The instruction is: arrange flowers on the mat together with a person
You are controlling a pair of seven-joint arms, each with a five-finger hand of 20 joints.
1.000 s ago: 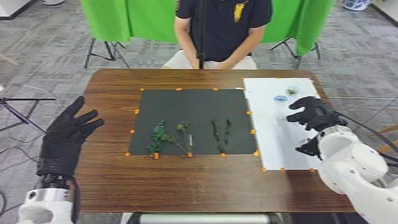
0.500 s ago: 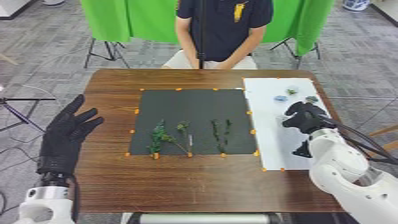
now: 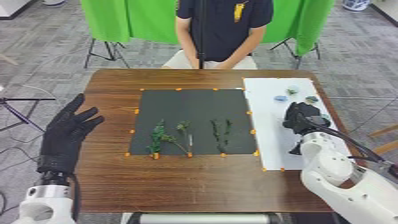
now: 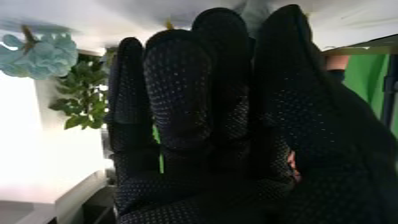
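Flowers (image 3: 280,98) approx. 11–12 o'clock from R hand (image 3: 302,117), the nearer one; fingers straight, narrow. L hand (image 3: 67,131) wide.

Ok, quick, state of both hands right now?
Left hand: open, fingers spread, holding nothing.
Right hand: closed, fingers together, over the white sheet.
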